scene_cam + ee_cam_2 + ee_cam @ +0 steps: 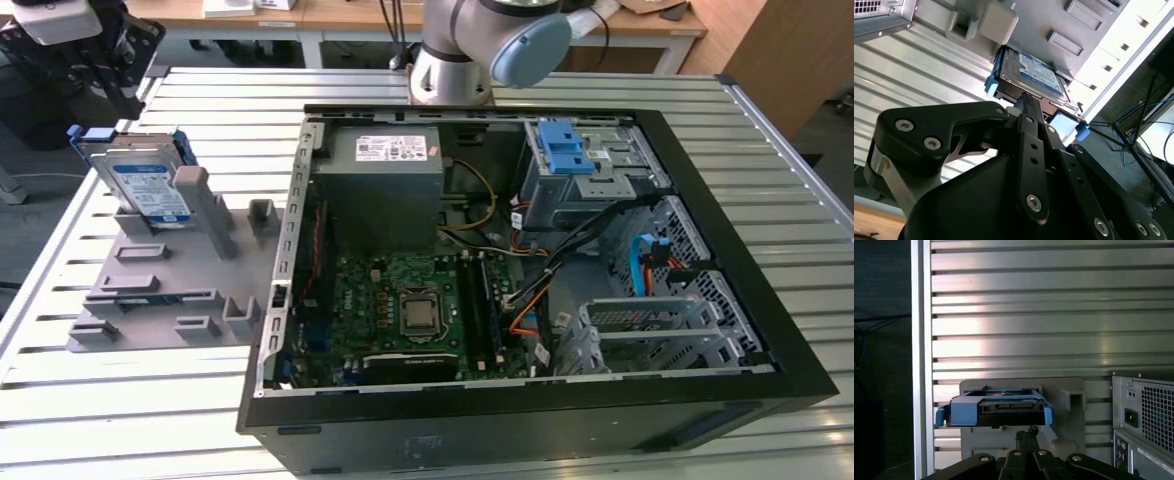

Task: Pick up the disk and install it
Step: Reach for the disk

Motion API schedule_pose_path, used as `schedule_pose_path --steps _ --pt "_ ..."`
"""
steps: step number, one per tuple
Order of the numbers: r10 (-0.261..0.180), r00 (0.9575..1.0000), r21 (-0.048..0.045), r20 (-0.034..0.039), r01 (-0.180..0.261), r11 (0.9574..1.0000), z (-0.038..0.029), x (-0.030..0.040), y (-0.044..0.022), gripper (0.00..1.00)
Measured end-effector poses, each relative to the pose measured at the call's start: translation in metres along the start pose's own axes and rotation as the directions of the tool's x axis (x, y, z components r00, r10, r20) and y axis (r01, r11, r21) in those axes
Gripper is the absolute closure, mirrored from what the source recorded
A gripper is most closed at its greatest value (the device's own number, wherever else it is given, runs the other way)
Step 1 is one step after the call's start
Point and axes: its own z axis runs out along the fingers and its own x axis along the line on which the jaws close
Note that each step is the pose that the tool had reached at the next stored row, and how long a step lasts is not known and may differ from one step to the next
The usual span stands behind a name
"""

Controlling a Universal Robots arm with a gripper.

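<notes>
The disk (144, 178) is a silver-grey drive with a blue-and-white label and a blue bracket. It stands on edge in the grey holder (160, 290) at the exterior view's left, outside the computer case. Both wrist views show the disk (1035, 75) (998, 410) just ahead of my gripper (1025, 100) (1030, 432). The black fingers are pressed together with nothing between them. They stay a short way off the disk's bracket edge and do not touch it.
The open computer case (534, 390) lies on the slatted metal table (801, 250). Inside it are a power supply box (387, 165), a motherboard (414, 310), loose cables and a grey drive cage with a blue latch (574, 150). The arm's base (461, 70) stands behind the case.
</notes>
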Motion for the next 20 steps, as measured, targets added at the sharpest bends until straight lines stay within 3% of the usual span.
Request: schedule_pose_path --steps 7,20 --pt "0.0 1.0 0.0001 -0.0002 0.0 1.0 0.0005 0.0112 -0.0005 0.89" --pt "0.0 1.0 0.0 0.0 0.0 1.0 0.0017 0.0258 -0.0011 0.89"
